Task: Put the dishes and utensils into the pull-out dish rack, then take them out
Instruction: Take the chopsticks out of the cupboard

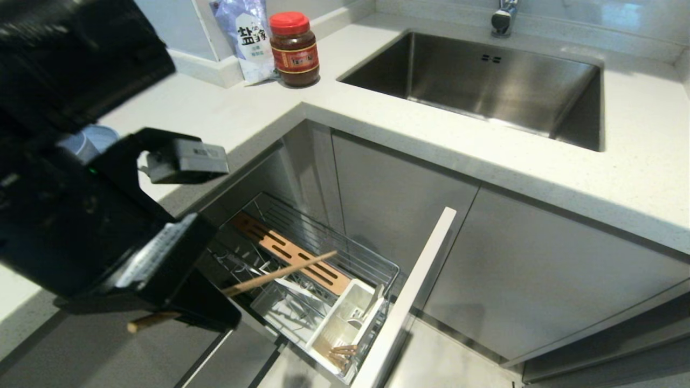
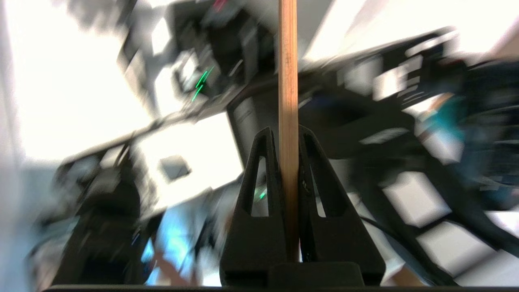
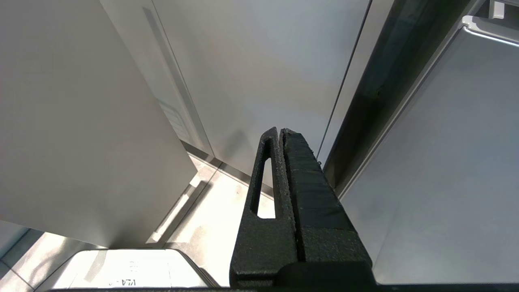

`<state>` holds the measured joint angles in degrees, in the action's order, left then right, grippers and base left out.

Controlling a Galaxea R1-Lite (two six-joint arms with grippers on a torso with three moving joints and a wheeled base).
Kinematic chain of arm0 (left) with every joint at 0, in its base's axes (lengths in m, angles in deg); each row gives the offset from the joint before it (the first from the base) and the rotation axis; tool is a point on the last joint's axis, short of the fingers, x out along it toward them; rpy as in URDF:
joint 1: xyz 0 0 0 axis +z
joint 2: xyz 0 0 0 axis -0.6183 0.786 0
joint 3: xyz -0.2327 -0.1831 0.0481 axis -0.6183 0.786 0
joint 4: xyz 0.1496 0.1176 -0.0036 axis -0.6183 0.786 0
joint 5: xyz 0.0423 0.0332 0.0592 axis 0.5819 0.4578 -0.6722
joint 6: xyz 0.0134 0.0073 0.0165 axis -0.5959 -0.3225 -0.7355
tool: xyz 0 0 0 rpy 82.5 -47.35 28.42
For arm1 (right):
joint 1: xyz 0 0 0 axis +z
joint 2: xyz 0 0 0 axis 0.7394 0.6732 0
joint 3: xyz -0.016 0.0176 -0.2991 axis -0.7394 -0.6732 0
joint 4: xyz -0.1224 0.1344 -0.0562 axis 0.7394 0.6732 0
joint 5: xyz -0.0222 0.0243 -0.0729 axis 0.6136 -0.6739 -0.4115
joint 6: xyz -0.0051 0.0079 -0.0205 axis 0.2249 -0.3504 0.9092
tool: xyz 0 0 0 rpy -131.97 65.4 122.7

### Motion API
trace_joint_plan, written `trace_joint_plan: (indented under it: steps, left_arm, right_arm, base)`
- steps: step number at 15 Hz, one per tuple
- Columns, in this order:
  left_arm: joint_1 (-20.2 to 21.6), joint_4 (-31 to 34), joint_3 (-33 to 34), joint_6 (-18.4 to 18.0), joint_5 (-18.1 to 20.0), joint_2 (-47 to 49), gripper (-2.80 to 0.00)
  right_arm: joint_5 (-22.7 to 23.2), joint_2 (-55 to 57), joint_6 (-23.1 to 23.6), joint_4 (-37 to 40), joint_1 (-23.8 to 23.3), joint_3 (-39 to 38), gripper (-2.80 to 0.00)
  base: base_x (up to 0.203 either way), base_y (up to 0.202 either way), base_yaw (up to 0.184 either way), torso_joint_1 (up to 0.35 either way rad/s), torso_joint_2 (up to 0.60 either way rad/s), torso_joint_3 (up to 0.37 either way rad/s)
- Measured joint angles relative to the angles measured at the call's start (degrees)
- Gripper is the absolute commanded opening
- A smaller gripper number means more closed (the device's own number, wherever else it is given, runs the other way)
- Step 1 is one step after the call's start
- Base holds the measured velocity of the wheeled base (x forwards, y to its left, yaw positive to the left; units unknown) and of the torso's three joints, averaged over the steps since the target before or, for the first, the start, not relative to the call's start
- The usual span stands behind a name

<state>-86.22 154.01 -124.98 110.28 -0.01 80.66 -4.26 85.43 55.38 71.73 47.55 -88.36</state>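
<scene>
My left gripper (image 2: 288, 132) is shut on a light wooden chopstick (image 2: 288, 81), which runs straight out between its fingers. In the head view the left arm fills the left side. There the chopstick (image 1: 280, 272) slants over the open pull-out dish rack (image 1: 372, 258), its tip above the slotted wooden strip (image 1: 294, 253). More wooden chopstick ends (image 1: 342, 353) stick out of the white caddy (image 1: 345, 318) beside the grey front panel (image 1: 409, 296). A light-blue bowl (image 1: 91, 141) peeks out behind the arm on the counter. The plate's edge shows beside it. My right gripper (image 3: 279, 130) is shut and empty beside cabinet doors.
A steel sink (image 1: 485, 86) with a faucet (image 1: 504, 16) is set in the white counter (image 1: 620, 161) at the back right. A red-lidded jar (image 1: 294, 51) and a salt bag (image 1: 248, 37) stand in the back corner. Grey cabinet doors (image 1: 539, 280) flank the rack.
</scene>
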Motion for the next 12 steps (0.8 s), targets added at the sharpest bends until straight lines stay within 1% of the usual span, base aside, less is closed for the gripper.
trace_joint_plan:
  steps: [2, 3, 5, 8, 10, 12]
  left_arm:
    - [-0.12, -4.48, -0.40, 0.72, -0.49, -4.72, -2.80]
    - [0.59, -6.54, -0.49, 0.71, -0.99, -6.85, -2.80]
    - [4.85, -11.45, -0.54, 0.38, -1.84, -11.16, -2.80]
    - [15.07, -19.46, -0.56, -0.87, -2.06, -17.16, -2.80]
    - [23.55, -23.20, -0.56, -2.35, -2.00, -20.10, -2.80]
    - [33.11, -26.42, -0.56, -4.08, -1.94, -22.45, -2.80]
  right_arm:
    - [0.02, 0.00, 0.00, 0.00, -0.02, 0.00, -2.80]
    - [0.00, 0.00, 0.00, 0.00, -0.02, 0.00, -2.80]
    - [0.02, 0.00, 0.00, 0.00, -0.02, 0.00, -2.80]
    - [0.00, 0.00, 0.00, 0.01, 0.00, 0.00, -2.80]
    - [0.00, 0.00, 0.00, 0.00, 0.02, 0.00, -2.80]
    - [0.02, 0.00, 0.00, 0.00, 0.00, 0.00, -2.80]
  base:
    - [0.000, 0.000, 0.000, 0.000, 0.00, 0.000]
    - [0.000, 0.000, 0.000, 0.000, 0.00, 0.000]
    - [0.000, 0.000, 0.000, 0.000, 0.00, 0.000]
    - [0.000, 0.000, 0.000, 0.000, 0.00, 0.000]
    - [0.000, 0.000, 0.000, 0.000, 0.00, 0.000]
    - [0.000, 0.000, 0.000, 0.000, 0.00, 0.000]
